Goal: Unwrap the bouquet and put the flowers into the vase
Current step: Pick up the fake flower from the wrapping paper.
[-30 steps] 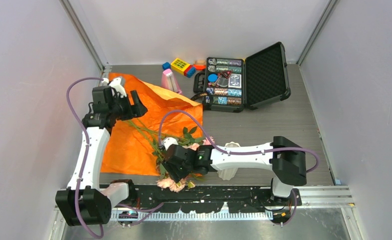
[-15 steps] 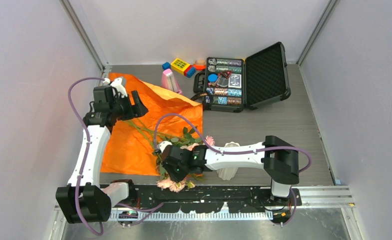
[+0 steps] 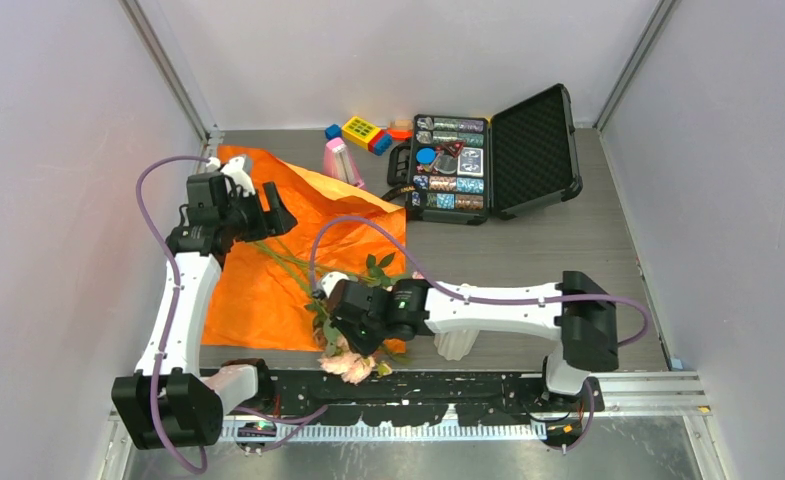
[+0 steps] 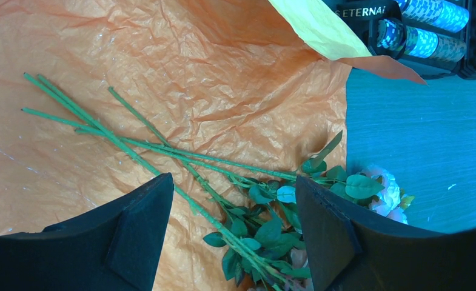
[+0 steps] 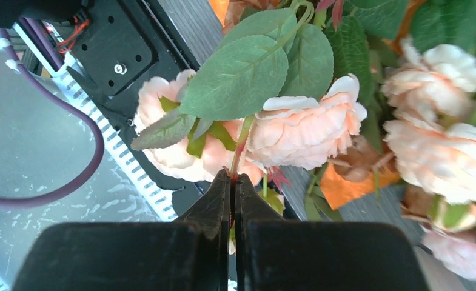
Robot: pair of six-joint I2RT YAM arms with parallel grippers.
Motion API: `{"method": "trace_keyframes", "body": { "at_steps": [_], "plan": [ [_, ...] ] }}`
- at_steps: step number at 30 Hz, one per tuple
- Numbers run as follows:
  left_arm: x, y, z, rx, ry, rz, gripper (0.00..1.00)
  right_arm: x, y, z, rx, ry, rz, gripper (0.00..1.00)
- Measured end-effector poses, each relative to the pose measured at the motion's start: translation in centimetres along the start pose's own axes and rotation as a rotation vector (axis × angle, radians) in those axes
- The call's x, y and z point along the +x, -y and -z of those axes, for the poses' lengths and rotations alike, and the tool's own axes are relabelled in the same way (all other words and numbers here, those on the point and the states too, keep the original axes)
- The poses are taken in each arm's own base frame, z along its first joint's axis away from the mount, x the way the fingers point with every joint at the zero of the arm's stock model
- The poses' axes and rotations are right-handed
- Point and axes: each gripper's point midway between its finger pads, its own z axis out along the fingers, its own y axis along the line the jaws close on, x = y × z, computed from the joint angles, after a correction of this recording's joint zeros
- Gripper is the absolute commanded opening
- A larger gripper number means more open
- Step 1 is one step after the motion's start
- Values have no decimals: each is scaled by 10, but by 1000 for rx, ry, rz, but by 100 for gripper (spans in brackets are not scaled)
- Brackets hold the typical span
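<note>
The right gripper (image 5: 232, 182) is clenched on a thin stem just under a peach bloom of the flowers (image 5: 302, 133), its two fingers pressed flat together with the stem pinched between them. It sits low at the near edge of the table (image 3: 578, 240), where the blooms spill over the black mounting rail (image 3: 468, 385), so there is little room on the near side. Just right of it the vase (image 3: 455, 347) stands upright, partly hidden under the right forearm. Right of and beyond the vase the grey tabletop is bare up to the side wall.

The left gripper (image 4: 234, 182) hangs with its fingers spread wide and nothing between them, above the far left part of the orange paper (image 3: 258, 290), near the left wall. The paper lies opened out and crinkled, one far corner folded up. At the far edge stand an open black case (image 3: 488, 150), a pink object (image 3: 340, 158) and coloured blocks (image 3: 363, 132), well apart from both grippers.

The flowers lie unwrapped as a loose bunch: long green stems fan across the paper toward the left gripper, leaves cluster mid-length, and pink, peach and cream heads lie at the near right corner of the paper, some past its edge
</note>
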Motion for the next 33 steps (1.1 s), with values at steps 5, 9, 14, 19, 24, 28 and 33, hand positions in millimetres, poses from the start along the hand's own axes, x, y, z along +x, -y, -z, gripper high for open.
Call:
{"method": "trace_keyframes", "body": {
  "at_steps": [5,9,14,19,24,28,33],
  "plan": [
    [-1,1,6,-1,21,-15,75,-24,4,39,34,86,29,0],
    [-7,2,15,-12,62,-43,76,-39,9,62,58,150,44,0],
    [-12,5,25,-6,109,-78,76,-51,25,72,122,192,66,0],
    [-12,13,32,38,143,-131,75,-67,57,84,206,224,69,0],
    [-8,30,32,136,141,-197,74,-99,111,108,239,280,-23,0],
    [0,48,31,229,129,-260,73,-119,137,139,231,342,-56,0],
    [17,75,32,344,111,-366,73,-132,132,180,173,400,-22,0]
  ]
}}
